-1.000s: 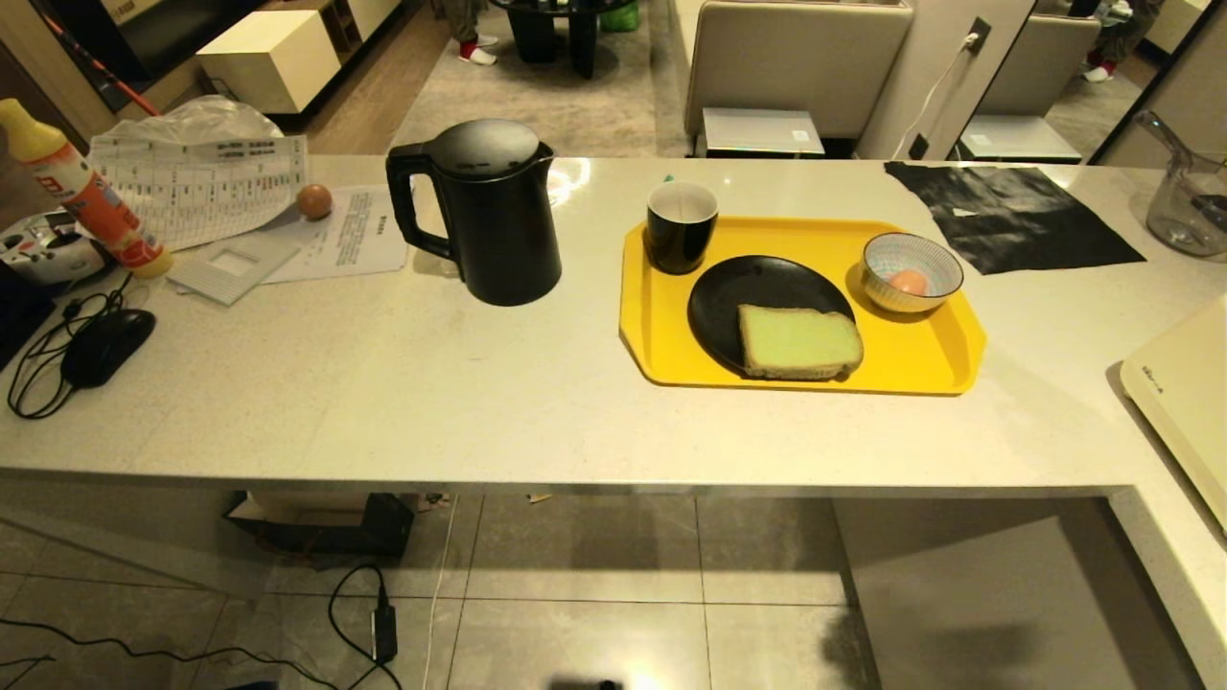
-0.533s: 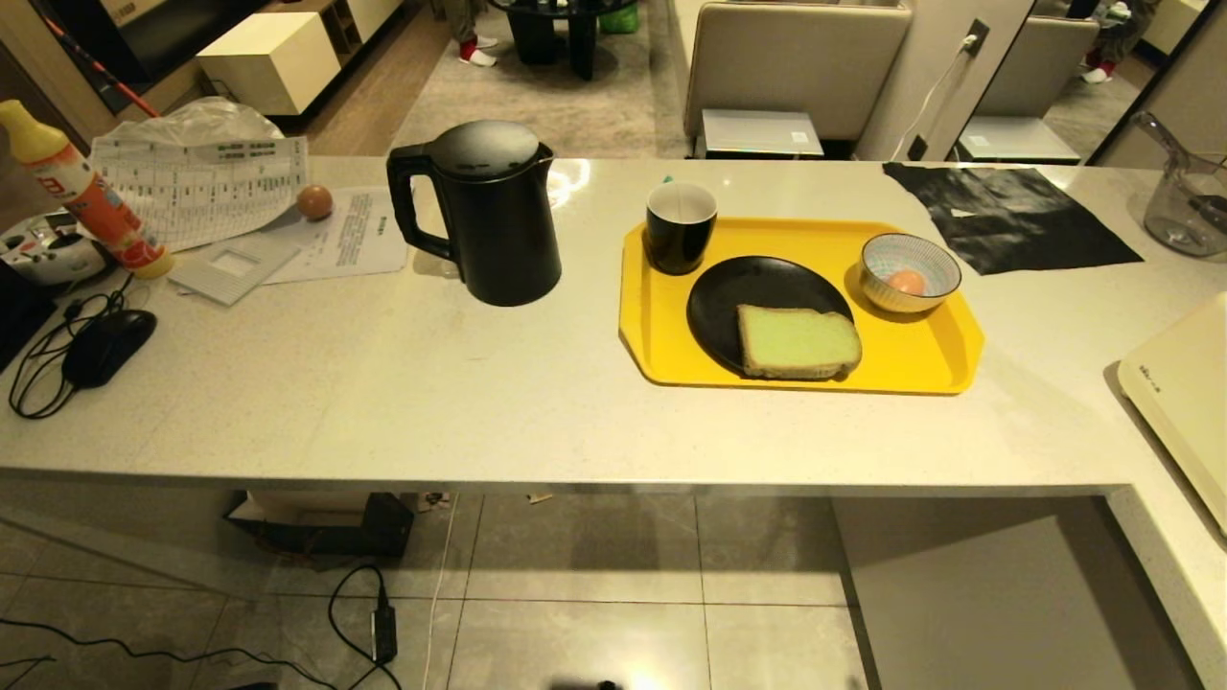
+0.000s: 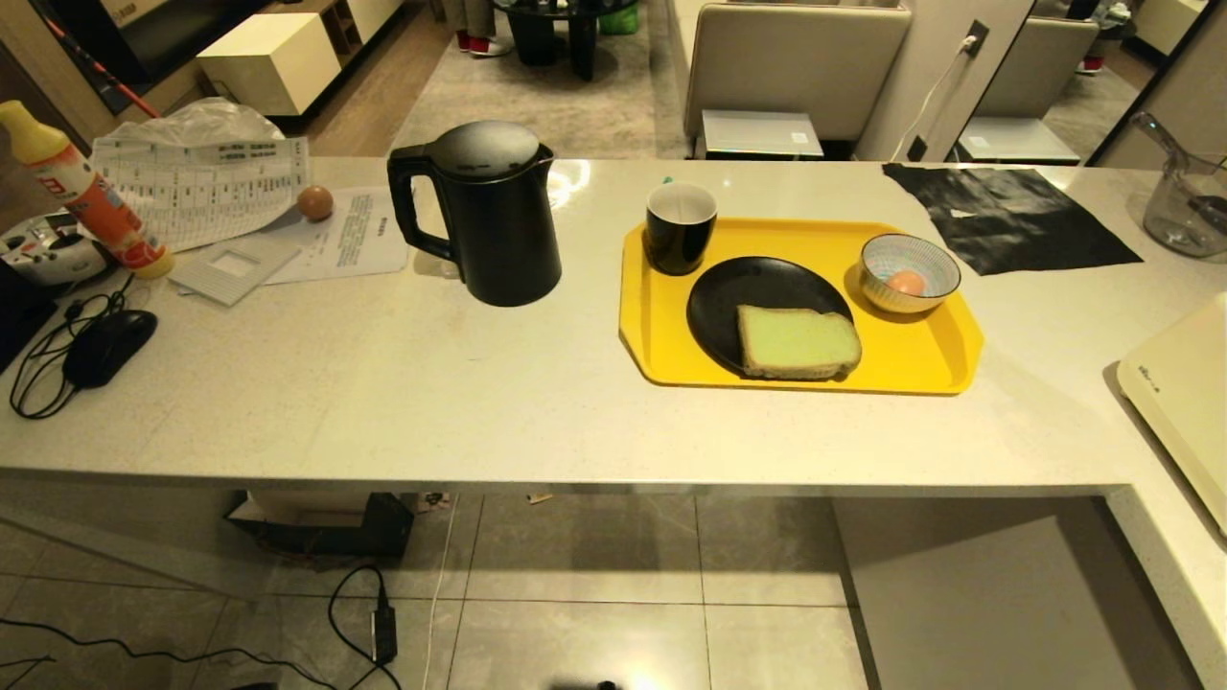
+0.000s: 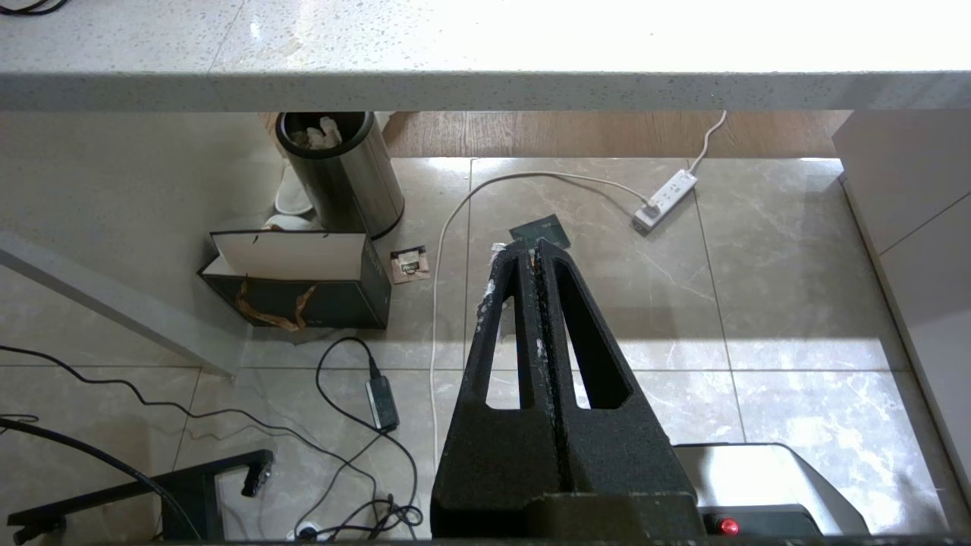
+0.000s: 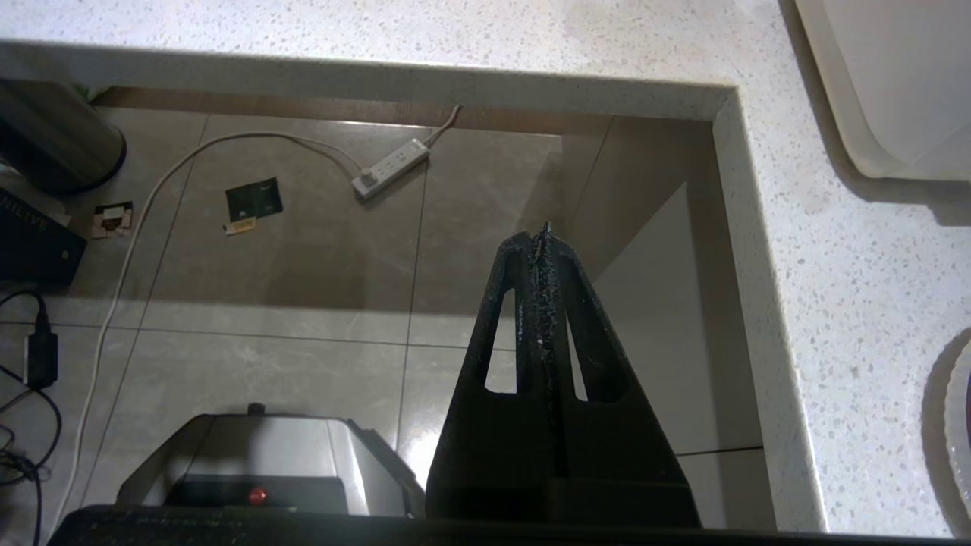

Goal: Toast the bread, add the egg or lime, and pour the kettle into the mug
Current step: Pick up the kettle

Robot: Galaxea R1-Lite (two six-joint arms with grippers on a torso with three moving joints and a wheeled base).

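Head view: kettle stands left of the yellow tray, which holds mug, bread on a plate, egg in a bowl. Left wrist: left gripper pinched closed, empty, over floor. Right wrist: right gripper same, by the counter corner.

You face a pale speckled counter over glossy grey floor tiles strewn with black cables. Beyond it, a beige sofa stands on a rug, beside a wooden floor.
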